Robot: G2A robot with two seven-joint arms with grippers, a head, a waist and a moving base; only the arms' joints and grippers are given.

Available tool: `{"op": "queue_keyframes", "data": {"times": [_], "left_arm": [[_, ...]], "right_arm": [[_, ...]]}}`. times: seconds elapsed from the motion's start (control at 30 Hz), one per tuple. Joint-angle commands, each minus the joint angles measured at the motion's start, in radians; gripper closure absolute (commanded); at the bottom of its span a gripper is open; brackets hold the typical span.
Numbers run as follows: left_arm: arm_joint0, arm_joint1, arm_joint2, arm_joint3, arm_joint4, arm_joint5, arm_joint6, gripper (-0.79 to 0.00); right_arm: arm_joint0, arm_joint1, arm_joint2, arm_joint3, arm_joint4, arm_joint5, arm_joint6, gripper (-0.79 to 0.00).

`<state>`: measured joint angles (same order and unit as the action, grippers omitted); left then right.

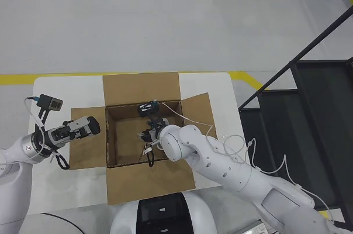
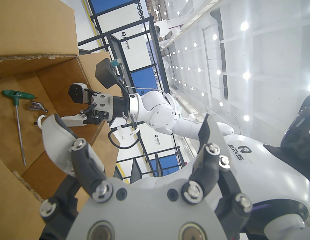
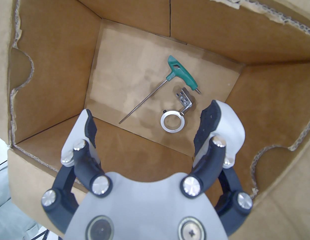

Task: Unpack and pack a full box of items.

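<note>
Right gripper [image 3: 150, 112] hangs fingers-released inside the box [image 3: 57, 51] mid bench [image 1: 214, 85] (left gripper [image 1: 93, 125] also spread, outside it), and since ring [image 3: 173, 121], bracket [image 3: 183, 98] and hex key [image 3: 181, 72] lie bunched on the bottom, a pinch could snag two.

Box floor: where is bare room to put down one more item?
Bare floor lies between the wrench shaft and the wall on the side away from the bracket. Crowded: the wrench handle, bracket and ring lie close together, near the open right tool.
</note>
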<state>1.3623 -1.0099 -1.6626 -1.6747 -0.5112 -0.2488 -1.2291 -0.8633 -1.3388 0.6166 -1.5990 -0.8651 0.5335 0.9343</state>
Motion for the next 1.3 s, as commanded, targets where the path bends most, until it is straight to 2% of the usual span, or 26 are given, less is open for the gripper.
{"op": "queue_keyframes", "data": {"times": [0.0,0.2,0.57,0.67,0.73,0.83,0.93,1.07,1.13,1.23,1.27], "left_arm": [[0.0,0.0,0.0,0.0,0.0,0.0,0.0,-0.785],[0.0,0.0,0.0,0.0,0.0,0.0,0.0,-0.785],[0.0,0.0,0.0,0.0,0.0,0.0,0.0,-0.785],[0.0,0.0,0.0,0.0,0.0,0.0,0.0,-0.785],[0.0,0.0,0.0,0.0,0.0,0.0,0.0,-0.785],[0.0,0.0,0.0,0.0,0.0,0.0,0.0,-0.785],[0.0,0.0,0.0,0.0,0.0,0.0,0.0,-0.785],[0.0,0.0,0.0,0.0,0.0,0.0,0.0,-0.785],[0.0,0.0,0.0,0.0,0.0,0.0,0.0,-0.785],[0.0,0.0,0.0,0.0,0.0,0.0,0.0,-0.785],[0.0,0.0,0.0,0.0,0.0,0.0,0.0,-0.785]], "right_arm": [[0.0,0.0,0.0,0.0,0.0,0.0,0.0,-0.785],[0.017,-0.008,0.009,0.094,0.015,-0.069,0.033,-0.785],[0.079,-0.053,-0.052,0.29,-0.039,-0.067,0.128,-0.776],[0.095,-0.061,-0.06,0.316,-0.04,-0.117,0.161,-0.628],[0.1,-0.062,-0.064,0.322,-0.052,-0.148,0.181,-0.489],[0.098,-0.062,-0.066,0.321,-0.073,-0.181,0.209,-0.474],[0.089,-0.062,-0.061,0.314,-0.088,-0.191,0.221,-0.379],[0.076,-0.063,-0.052,0.32,-0.1,-0.204,0.217,-0.388],[0.071,-0.064,-0.049,0.325,-0.104,-0.21,0.213,-0.431],[0.068,-0.067,-0.045,0.335,-0.115,-0.219,0.212,-0.437],[0.069,-0.069,-0.043,0.34,-0.117,-0.221,0.212,-0.406]]}}
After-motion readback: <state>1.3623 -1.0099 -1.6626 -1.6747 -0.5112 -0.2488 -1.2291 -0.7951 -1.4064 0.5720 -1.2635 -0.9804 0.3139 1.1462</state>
